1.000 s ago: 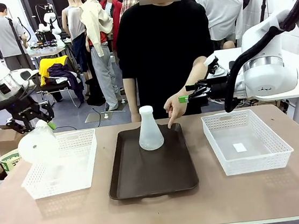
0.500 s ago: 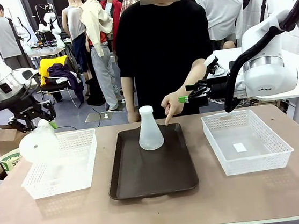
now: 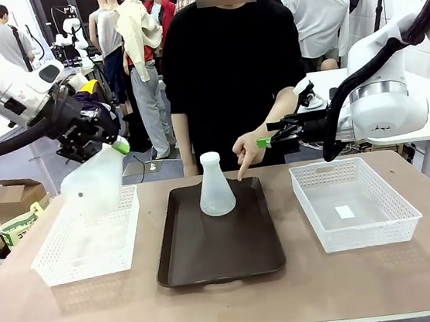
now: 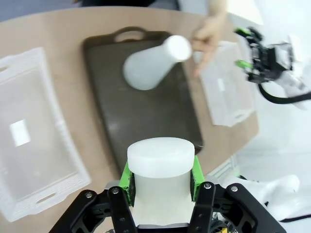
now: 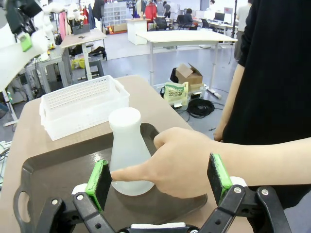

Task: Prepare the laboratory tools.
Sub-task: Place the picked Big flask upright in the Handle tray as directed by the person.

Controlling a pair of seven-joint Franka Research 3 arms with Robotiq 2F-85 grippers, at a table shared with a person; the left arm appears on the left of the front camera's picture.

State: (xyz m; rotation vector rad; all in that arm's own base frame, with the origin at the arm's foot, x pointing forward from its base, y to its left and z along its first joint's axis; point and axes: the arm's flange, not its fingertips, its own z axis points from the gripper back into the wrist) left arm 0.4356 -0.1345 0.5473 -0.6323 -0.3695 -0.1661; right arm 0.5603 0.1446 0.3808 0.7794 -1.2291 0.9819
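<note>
Flask (image 3: 94,186) neck clamped in left gripper (image 3: 114,147), over basket (image 3: 59,260).

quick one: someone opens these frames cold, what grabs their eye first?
Probably the left gripper, up over the left white basket, shut on the neck of a tilted frosted flask. Next, the person's hand pointing at the second flask, upright at the far end of the brown tray. The right gripper hangs open beside that hand.

Your left gripper (image 4: 161,178) clamps a flask neck (image 4: 160,170) at bottom centre; a second flask (image 4: 151,68) stands on the brown tray (image 4: 146,116) above.
</note>
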